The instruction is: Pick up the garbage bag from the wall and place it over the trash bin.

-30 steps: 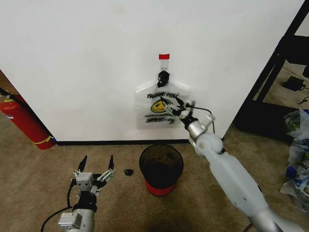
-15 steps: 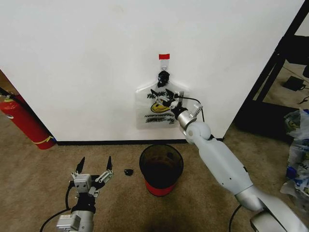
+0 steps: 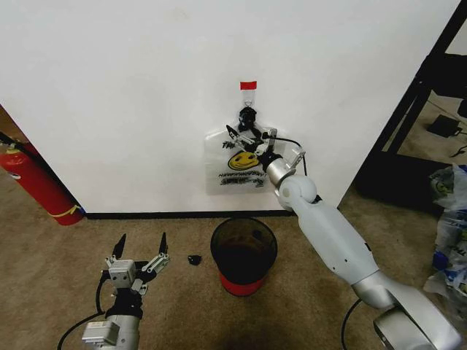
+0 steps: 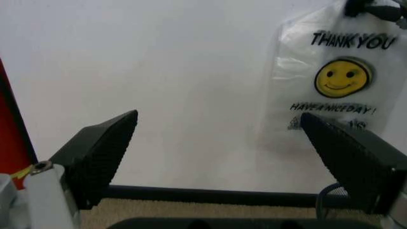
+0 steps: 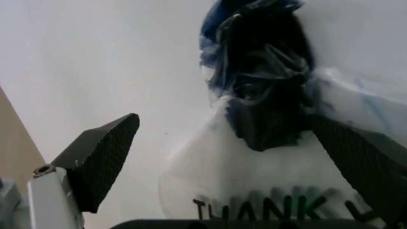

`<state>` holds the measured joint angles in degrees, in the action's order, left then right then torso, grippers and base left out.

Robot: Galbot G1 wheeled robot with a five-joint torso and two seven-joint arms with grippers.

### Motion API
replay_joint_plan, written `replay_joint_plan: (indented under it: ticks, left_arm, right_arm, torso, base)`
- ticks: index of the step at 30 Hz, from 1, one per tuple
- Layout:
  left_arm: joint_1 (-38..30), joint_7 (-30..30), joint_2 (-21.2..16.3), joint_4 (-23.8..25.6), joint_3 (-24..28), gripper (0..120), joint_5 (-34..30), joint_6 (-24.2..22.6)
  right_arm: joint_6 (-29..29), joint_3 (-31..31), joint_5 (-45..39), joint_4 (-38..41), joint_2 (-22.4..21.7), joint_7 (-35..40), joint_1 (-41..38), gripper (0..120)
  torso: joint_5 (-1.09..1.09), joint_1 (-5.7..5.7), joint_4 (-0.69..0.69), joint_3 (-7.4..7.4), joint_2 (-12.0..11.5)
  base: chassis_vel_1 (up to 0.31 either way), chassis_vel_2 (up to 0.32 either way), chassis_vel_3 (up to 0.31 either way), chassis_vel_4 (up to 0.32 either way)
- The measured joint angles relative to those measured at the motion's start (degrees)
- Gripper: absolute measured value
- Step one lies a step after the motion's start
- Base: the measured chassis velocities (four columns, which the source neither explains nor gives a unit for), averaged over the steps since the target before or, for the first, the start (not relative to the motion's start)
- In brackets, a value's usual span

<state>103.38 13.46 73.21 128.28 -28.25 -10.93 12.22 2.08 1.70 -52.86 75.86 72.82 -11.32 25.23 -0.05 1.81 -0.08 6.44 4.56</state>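
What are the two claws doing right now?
Left claw: open, holding nothing.
Right claw: open, up at the garbage bag, not gripping it.

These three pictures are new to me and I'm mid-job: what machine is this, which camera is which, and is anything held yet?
It is a wheeled robot with two arms, each ending in a two-fingered gripper. The wide picture comes from the head camera, looking down at a white wall and a carpeted floor. The other two come from cameras on the wrists, so the dark wedges at their edges are that arm's own jaws.

The right gripper is raised to the top of the garbage bag, which hangs from a clear hook under a red tape strip. Its jaws are open either side of the bag's bunched handles; nothing is held yet. The left gripper waits low, open. The trash bin stands on the floor below the bag, and a fire extinguisher leans at the left.
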Motion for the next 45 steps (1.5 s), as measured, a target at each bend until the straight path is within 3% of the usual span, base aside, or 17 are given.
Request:
replay_joint_plan:
  ticks: [16,24,31,45]
  left_arm:
    - [0.01,0.11,0.05,-0.22,0.07,100,-0.49,0.21]
    - [0.06,0.16,0.06,-0.44,-0.21,100,-0.99,0.27]
    - [-0.49,0.17,0.1,-0.93,0.62,100,-0.94,0.29]
    - [-0.62,0.13,0.32,-1.34,1.08,100,-0.75,0.61]
  right_arm:
    - [-0.71,0.75,-1.37,-0.68,-0.17,0.46,-1.05,99]
    - [-0.86,1.57,-1.2,-0.16,0.21,0.43,-0.63,84]
    - [-0.91,1.52,-1.19,0.59,-0.78,0.67,-0.12,53]
    - [-1.06,1.1,-1.34,1.87,-1.35,1.55,1.82,48]
  torso:
    - [-0.01,0.0,0.0,0.0,0.0]
    - [0.0,0.0,0.0,0.0,0.0]
    - [0.0,0.0,0.0,0.0,0.0]
    - [0.0,0.0,0.0,0.0,0.0]
  base:
    - [0.0,0.0,0.0,0.0]
    - [0.0,0.0,0.0,0.0]
    - [0.0,0.0,0.0,0.0]
    - [0.0,0.0,0.0,0.0]
